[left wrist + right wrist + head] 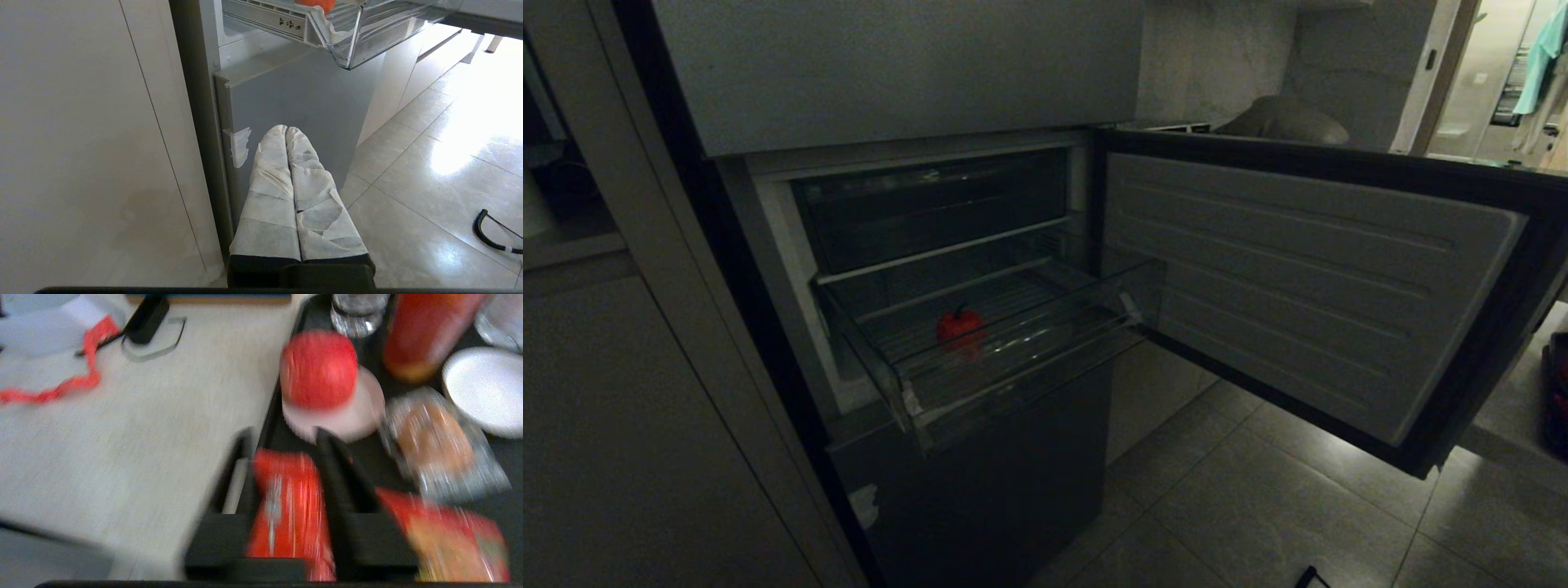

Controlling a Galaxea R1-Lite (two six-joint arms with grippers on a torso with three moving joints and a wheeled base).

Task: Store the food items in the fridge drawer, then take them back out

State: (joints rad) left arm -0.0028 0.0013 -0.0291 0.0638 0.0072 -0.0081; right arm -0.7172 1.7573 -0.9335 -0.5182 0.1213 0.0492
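One red fruit (960, 325) lay in the pulled-out drawer (1013, 359); the second (318, 367) sat on a counter dish. The right tool (286, 445) hovered near it, partly open and empty, needing to descend and grip.

The left gripper (287, 131) is hanging low, its taped fingers (273, 179) pressed together, pointing at the fridge's grey lower door (302, 94). Above, the drawer (359, 36) is sticking out, open.

No legible text, only small dark printed marks on the drawer's side and blurred print on the red packets
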